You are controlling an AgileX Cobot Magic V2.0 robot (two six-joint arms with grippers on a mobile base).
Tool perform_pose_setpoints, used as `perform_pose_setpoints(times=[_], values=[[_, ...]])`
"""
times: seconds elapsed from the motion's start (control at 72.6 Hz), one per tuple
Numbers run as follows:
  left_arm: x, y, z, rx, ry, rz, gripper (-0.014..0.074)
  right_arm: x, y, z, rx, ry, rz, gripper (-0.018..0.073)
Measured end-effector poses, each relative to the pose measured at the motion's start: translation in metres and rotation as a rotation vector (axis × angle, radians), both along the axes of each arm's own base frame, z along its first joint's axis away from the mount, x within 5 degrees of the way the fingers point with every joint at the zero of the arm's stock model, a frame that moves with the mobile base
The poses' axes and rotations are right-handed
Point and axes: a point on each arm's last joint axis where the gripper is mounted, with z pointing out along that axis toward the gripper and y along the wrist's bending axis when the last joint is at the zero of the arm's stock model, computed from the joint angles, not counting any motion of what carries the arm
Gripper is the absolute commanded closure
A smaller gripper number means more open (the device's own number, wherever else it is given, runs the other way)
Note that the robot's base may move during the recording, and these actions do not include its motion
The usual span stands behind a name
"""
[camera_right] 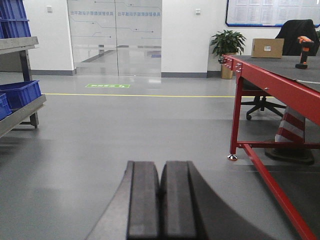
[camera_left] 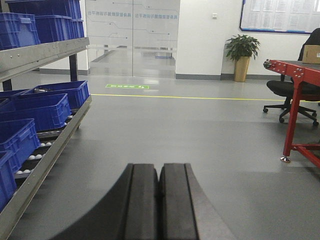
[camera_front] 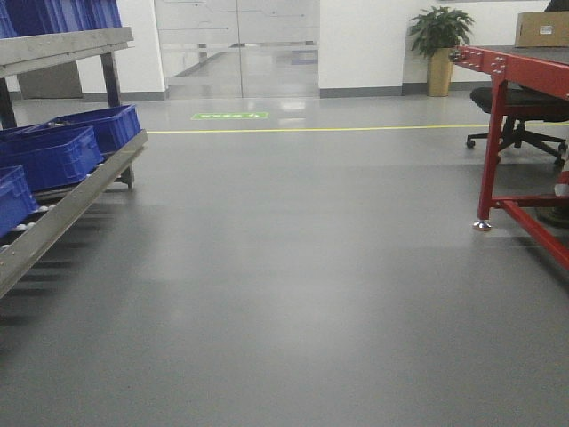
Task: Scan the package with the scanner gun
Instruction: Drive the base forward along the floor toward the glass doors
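Right wrist view, one package point(camera_right: 267, 48), one scanner gun point(camera_right: 303, 51), one red table point(camera_right: 272, 84)

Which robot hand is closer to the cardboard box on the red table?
The right one. The right gripper has the red table close beside it, the package ahead to its right. The left gripper is farther over to the left, with more floor between it and the table.
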Motion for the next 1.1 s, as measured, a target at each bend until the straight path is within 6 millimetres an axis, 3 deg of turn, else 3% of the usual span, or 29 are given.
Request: perform_pose_setpoints(times=[1.103], values=[[0.0000,0.0000,0.0000,0.000,0.000,0.000,0.0708,0.0000,0.0000,0.0000,0.000,0.000,0.000,0.0728]])
